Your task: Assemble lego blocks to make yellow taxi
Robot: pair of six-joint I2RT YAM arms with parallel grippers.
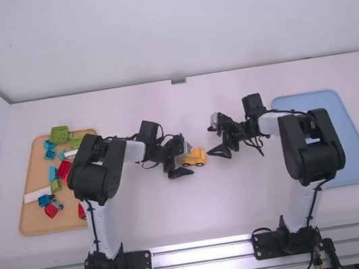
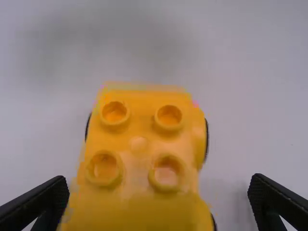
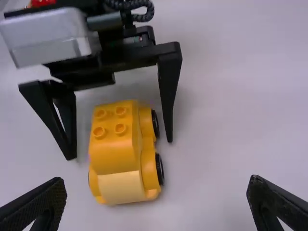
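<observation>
In the high view my left gripper is around the left end of a yellow toy car, and my right gripper is a short way to the car's right. The car, with several studs on its roof, lies between the spread fingers of my left gripper in the left wrist view. Seen in the right wrist view, the car stands on black wheels, apart from both left fingers. My right gripper is open, nothing between its fingers.
An orange tray at the left holds several green, blue, red and white blocks. A light blue tray lies at the right, partly under the right arm.
</observation>
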